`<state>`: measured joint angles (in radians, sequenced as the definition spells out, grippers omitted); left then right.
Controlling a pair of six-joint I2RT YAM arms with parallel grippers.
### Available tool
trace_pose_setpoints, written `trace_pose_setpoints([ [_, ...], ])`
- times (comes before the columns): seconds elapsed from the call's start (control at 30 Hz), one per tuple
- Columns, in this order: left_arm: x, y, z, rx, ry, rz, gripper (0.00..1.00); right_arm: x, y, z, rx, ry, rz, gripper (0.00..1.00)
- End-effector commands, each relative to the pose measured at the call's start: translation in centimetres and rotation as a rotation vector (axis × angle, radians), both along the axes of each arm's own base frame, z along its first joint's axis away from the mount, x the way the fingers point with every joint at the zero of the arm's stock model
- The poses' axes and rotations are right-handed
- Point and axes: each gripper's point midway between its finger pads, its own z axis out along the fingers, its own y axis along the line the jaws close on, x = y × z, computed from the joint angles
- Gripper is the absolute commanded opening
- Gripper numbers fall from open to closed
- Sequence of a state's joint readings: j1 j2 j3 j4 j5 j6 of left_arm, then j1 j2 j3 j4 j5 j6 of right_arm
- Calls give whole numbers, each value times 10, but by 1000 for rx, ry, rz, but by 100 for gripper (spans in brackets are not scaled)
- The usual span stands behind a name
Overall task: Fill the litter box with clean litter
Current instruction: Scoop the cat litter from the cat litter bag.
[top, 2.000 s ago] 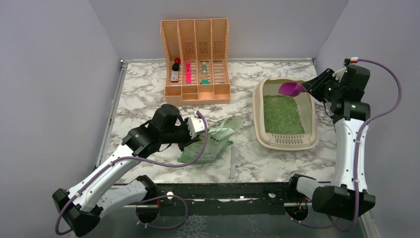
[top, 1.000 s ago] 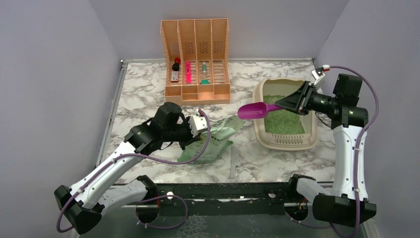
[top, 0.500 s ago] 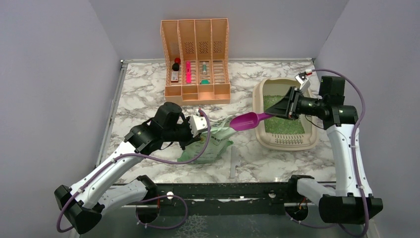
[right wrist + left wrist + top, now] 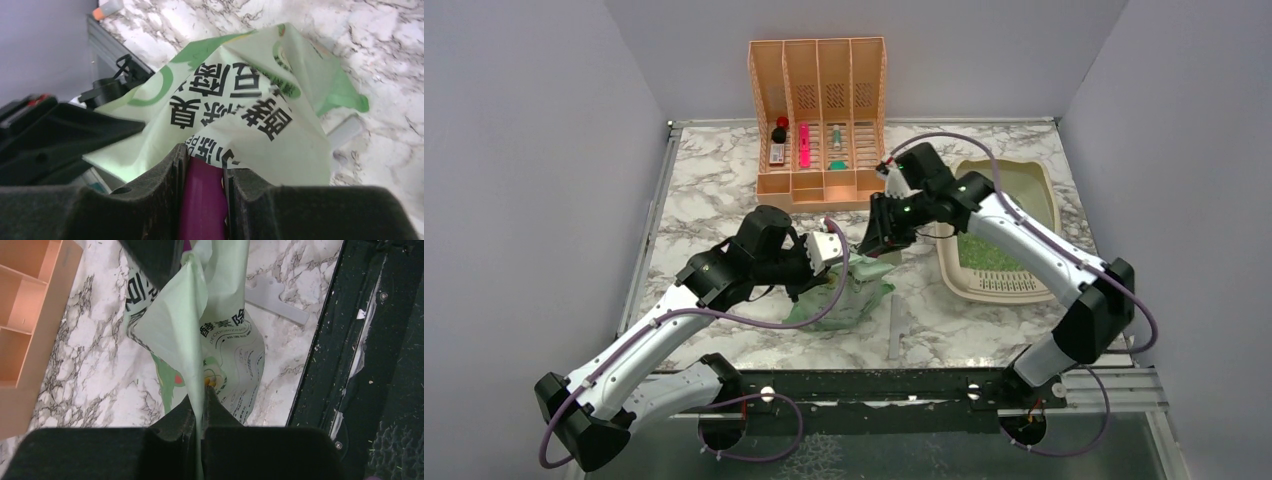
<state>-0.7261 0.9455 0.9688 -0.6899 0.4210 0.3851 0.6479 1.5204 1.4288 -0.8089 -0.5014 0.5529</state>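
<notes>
Pale green plastic fills both wrist views: the printed bag (image 4: 849, 290) lies crumpled near the middle of the marble tabletop (image 4: 714, 190), in front of the peach file organizer (image 4: 817, 110). The left jaws are pressed together on a fold of the bag's upper edge, holding that edge up. The right jaws are closed on the handle of a magenta scoop (image 4: 202, 205), whose far end is hidden inside the bag's mouth (only the handle shows). The litter box (image 4: 1004, 285) sits on the right side of the tabletop, to the right of the bag and not touching it, with its grille at the near end. The clean litter (image 4: 984, 252) forms a green layer inside it, partly covered by the right arm
</notes>
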Motion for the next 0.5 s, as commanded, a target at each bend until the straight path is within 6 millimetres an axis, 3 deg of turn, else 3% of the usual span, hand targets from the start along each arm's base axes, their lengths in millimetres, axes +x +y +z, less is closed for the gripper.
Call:
trace_pose_setpoints([
  [0.0, 4, -14, 40, -125, -95, -28, 0, 23, 19, -26, -184, -82, -78, 1],
  [0.07, 4, -13, 39, -123, -97, -26, 0, 29, 13, -32, -259, -102, -118, 1],
  [0.13, 4, -12, 38, -122, -97, -24, 0, 38, 3, -23, -287, -155, -184, 1],
  [0.27, 5, -13, 37, -118, -95, -22, 0, 53, -28, 30, -262, -349, -335, 1],
  [0.33, 6, -13, 36, -114, -91, -23, 0, 51, -36, 47, -220, -415, -349, 1],
  [0.37, 6, -14, 36, -113, -91, -25, 0, 48, -34, 49, -193, -430, -324, 1],
  [0.47, 7, -16, 34, -109, -88, -32, 0, 33, -20, 20, -183, -350, -218, 1],
])
